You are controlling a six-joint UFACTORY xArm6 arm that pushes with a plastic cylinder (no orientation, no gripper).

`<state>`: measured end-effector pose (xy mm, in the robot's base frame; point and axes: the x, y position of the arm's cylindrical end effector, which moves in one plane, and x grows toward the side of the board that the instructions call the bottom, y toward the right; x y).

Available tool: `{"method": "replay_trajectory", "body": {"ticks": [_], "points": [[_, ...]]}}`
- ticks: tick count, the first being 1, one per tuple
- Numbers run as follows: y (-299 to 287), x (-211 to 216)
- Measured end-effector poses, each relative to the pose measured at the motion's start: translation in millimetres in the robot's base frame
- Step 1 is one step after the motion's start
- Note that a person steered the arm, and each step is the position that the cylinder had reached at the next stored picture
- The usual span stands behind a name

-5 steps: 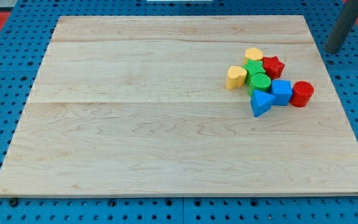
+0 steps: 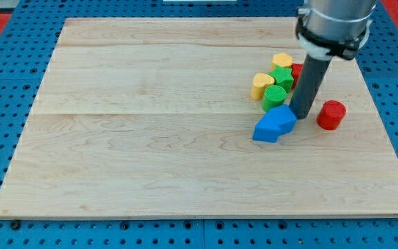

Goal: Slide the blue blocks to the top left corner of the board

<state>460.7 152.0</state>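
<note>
Board: wooden board (image 2: 150,159) lies bare over its left half; the top left corner, the goal, is well away from every block
Yellow blocks: a yellow heart-shaped block (image 2: 260,85) and a second yellow block (image 2: 281,61) sit at the left and top of the cluster near the right edge
Green blocks: two green blocks (image 2: 276,88) lie between the yellows and the rod
Blue blocks: blue blocks (image 2: 275,124) appear pressed together as one mass below the greens; their separate shapes cannot be told apart
Tip: the tip (image 2: 300,115) touches the blue mass on its right; no pincer exists, just a bare rod
Red blocks: a red cylinder (image 2: 331,115) stands right of the rod; a red block (image 2: 296,70) is half hidden behind it
Risk: an off-centre push could split the blues; a path toward the top edge could drag the greens along
</note>
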Motion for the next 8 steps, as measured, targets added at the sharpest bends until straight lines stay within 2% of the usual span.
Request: {"method": "replay_trajectory", "body": {"ticks": [1,2,8], "points": [[-9.1,23.4],[-42.8,28.9],[-168.3,28.8]]}}
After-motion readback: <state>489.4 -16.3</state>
